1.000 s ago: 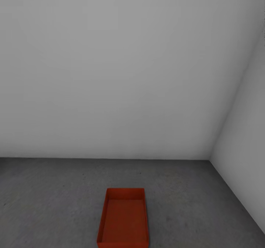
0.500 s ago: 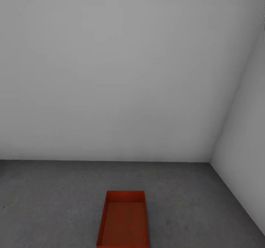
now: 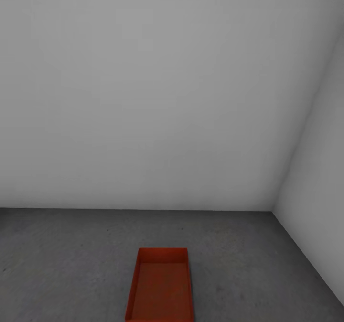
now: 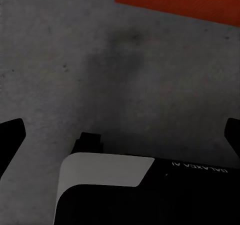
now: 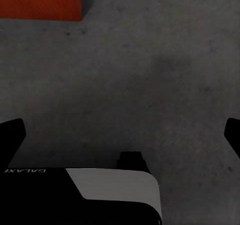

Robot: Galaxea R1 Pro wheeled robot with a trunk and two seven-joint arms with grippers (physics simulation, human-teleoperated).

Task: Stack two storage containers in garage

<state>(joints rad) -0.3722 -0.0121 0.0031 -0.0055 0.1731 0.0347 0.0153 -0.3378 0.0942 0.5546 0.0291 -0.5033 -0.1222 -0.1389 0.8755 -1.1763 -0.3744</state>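
Red-orange and open-topped, a storage bin (image 3: pixel 160 286) sits alone on the dark grey concrete floor (image 3: pixel 71 260) near the corner of two bare white-grey walls (image 3: pixel 157 97), while the left gripper (image 4: pixel 120 135) and right gripper (image 5: pixel 120 135) both hang spread wide and empty over the concrete beside it.

One red-orange storage container (image 3: pixel 160 286) is seen in the head view, set on the dark grey, mottled concrete floor (image 3: pixel 62 264) of the garage. It is a rectangular, open-top bin with plain, slightly tapered walls, and nothing is held inside it. It stands upright, its long side running from near to far, well apart from the white-grey far wall (image 3: pixel 157 92) and the right wall (image 3: pixel 320 207). Its near end is cut off by the picture's edge.
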